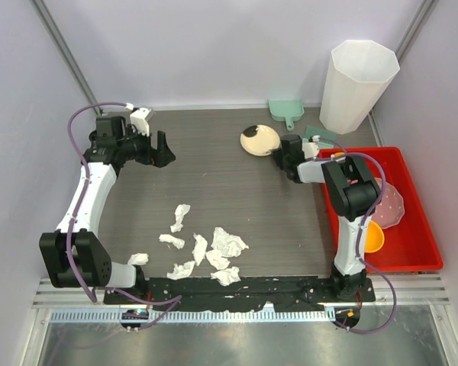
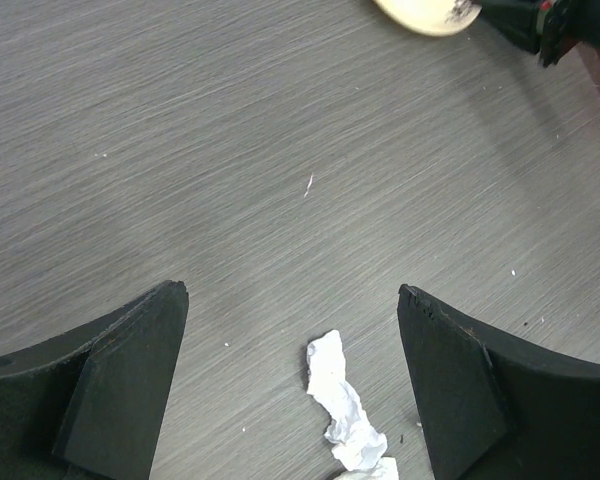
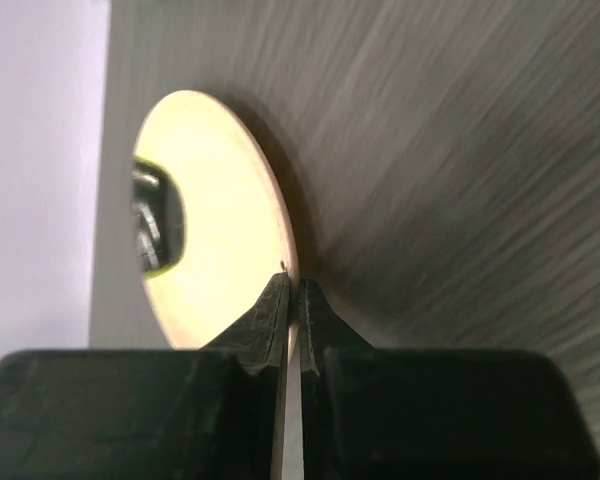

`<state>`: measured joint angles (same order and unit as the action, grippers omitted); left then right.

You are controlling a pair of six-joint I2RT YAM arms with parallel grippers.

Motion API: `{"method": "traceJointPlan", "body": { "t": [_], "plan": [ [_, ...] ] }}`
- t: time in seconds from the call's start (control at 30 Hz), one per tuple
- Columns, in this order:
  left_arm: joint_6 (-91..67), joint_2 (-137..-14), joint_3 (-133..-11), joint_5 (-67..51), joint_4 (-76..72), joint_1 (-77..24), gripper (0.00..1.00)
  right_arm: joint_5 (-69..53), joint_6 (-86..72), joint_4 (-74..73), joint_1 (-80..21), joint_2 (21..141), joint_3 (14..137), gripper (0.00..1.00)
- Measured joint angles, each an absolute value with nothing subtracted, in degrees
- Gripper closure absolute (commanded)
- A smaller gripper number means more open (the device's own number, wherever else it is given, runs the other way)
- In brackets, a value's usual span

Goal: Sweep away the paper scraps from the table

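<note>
Right claw [image 3: 291, 292] grips the cream plate [image 3: 220, 200], its dark blob unclear; left claw [image 2: 292, 293] gapes near a cropped paper scrap [image 2: 340, 410].

Pale, plain walls [image 1: 214, 46] rise beyond the left gripper [image 1: 166, 149] and right gripper [image 1: 277, 155] and to either side, grey metal rails [image 1: 59, 46] in the corners; light is even and soft.

Bare tabletop [image 1: 229, 183] spans the middle, between the left arm [image 1: 90, 191] and the red tray [image 1: 424, 255] along the right edge. Obstacles: paper scraps [image 1: 206, 248] clustered near the front edge. The cream plate [image 1: 258, 139], pinched at its rim by the right pincer [image 1: 275, 156], and the green dustpan [image 1: 285, 111] sit at the back middle, the white bin [image 1: 356, 84] in the far right corner.
</note>
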<state>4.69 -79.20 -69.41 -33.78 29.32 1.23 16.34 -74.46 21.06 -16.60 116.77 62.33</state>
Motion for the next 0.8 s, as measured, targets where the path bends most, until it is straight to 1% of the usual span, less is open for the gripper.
{"method": "traceJointPlan", "body": {
  "t": [0.17,0.27,0.37,0.4,0.43,0.6,0.7,0.73,0.8],
  "plan": [
    [4.93,-79.2,-69.41,-33.19,29.32,1.23,0.11,12.23,-74.3,17.45,-22.39,119.26,66.74,0.99],
    [4.95,-79.2,-69.41,-32.93,29.28,1.23,0.11,10.68,-74.41,15.49,-24.73,124.84,75.83,0.99],
    [4.97,-79.2,-69.41,-32.53,29.19,1.23,0.11,10.35,-75.05,12.53,-25.45,130.72,85.52,0.99],
    [4.97,-79.2,-69.41,-32.38,29.15,1.23,0.11,10.55,-75.26,10.07,-25.5,133.45,90.89,0.99],
    [4.99,-79.2,-69.41,-32.32,29.15,1.23,0.1,10.57,-75.31,9.69,-25.47,134.52,92.84,0.99],
    [5.13,-79.2,-69.38,-31.16,28.91,1.23,0.1,12.99,-75.31,1.58,-25.47,142.47,109.27,0.96],
    [5.19,-79.2,-69.23,-29.41,28.1,1.23,0.1,13.98,-75.4,-1.26,-25.32,145.53,115.24,0.96],
    [5.23,-79.2,-69.19,-28.84,27.79,1.23,0.1,14.17,-75.44,-2.61,-25.28,146.71,117.34,0.96],
    [5.45,-79.2,-69.19,-27.94,27.53,1.23,0.1,14.26,-75.59,-4.32,-25.19,148.49,119.74,0.89]
  ]
}}
